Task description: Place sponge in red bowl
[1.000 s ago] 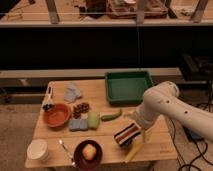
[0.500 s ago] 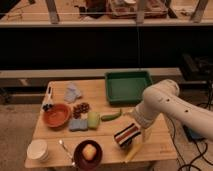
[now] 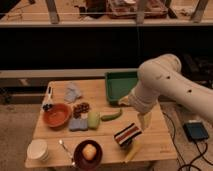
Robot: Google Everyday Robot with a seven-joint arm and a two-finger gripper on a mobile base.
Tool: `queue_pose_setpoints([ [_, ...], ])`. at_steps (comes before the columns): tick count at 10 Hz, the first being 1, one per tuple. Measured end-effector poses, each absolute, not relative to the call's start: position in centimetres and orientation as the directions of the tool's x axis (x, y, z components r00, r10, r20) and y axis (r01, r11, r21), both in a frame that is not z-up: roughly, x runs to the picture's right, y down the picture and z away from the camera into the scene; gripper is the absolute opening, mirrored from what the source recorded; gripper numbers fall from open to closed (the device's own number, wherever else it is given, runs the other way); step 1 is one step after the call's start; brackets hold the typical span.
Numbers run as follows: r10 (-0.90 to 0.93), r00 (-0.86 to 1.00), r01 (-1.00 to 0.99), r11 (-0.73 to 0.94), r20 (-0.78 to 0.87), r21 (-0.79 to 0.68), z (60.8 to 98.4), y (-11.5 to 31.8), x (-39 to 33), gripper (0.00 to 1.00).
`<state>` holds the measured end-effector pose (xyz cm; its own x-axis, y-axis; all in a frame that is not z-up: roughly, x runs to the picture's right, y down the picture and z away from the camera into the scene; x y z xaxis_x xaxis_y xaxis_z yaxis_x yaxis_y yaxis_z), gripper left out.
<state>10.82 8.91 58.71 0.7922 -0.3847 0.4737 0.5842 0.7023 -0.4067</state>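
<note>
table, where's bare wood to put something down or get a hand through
Bare wood between the blue cloth and green tray, and between the sponge and striped pouch. Crowded around the red bowl, sponge and green block. The open pincer hangs well above the table, in front of the tray.

On the table [image 3: 102,100], the sponge [image 3: 78,124] is set just front-right of the left bowl [image 3: 56,115], with a rounded block [image 3: 93,119] just beside it on the right. A cloth [image 3: 73,92] is placed behind them and a tray [image 3: 121,86] at the back right. A fruit bowl [image 3: 88,152] is set at the front edge. The gripper [image 3: 144,120] is held over the right side, just behind a packet [image 3: 128,134].
</note>
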Motion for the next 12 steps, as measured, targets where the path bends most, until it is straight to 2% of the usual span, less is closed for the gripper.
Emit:
queue_pose_setpoints([
  [2,-0.387,0.76,0.616,0.684,0.523,-0.389,58.2,6.0,8.1,0.8],
  [5,-0.416,0.705,0.673,0.648,0.574,-0.357,60.1,3.9,2.2,0.8],
  [9,-0.383,0.672,0.69,0.635,0.634,-0.347,65.8,3.6,-4.7,0.8],
  [12,-0.376,0.675,0.684,0.641,0.635,-0.348,66.3,3.6,-4.9,0.8],
])
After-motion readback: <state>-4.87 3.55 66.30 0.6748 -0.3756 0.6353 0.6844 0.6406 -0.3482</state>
